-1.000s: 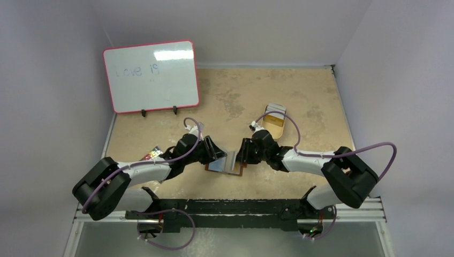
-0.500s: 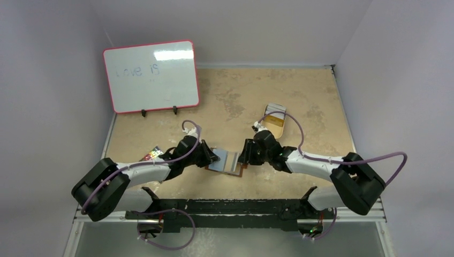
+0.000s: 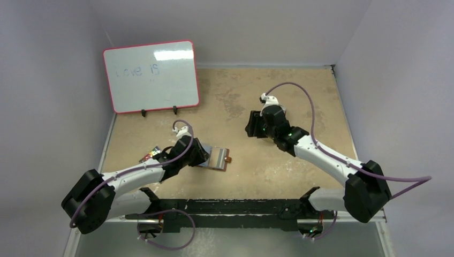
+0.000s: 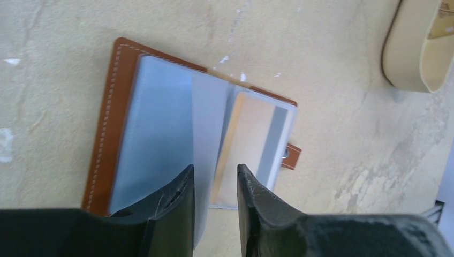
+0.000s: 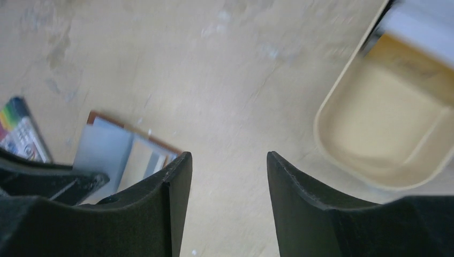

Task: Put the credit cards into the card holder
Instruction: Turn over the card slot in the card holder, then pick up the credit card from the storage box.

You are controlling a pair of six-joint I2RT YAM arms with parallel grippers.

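The brown leather card holder [image 3: 218, 159] lies open on the table, with its clear sleeves up. In the left wrist view a gold credit card [image 4: 251, 144] with a grey stripe sits inside the right sleeve of the card holder [image 4: 115, 107]. My left gripper [image 4: 214, 168] is low at the holder's near edge, its jaws a narrow gap apart. A loose clear sleeve leaf [image 4: 209, 123] runs between them along the left finger. My right gripper [image 5: 227, 155] hangs open and empty above the table, between the holder and the tan tin [image 5: 385, 128]. The tin holds blurred card-like pieces [image 5: 412, 56].
A red-framed whiteboard [image 3: 151, 76] stands at the back left. A small colourful striped item [image 3: 151, 155] lies left of the holder, beside my left arm. Grey walls close in both sides. In the top view my right arm [image 3: 278, 128] hides the tin.
My right gripper has lifted off the holder, swung back toward the tin and opened wider. My left gripper closed, then reopened partly; the holder now lies flatter and a little further left.
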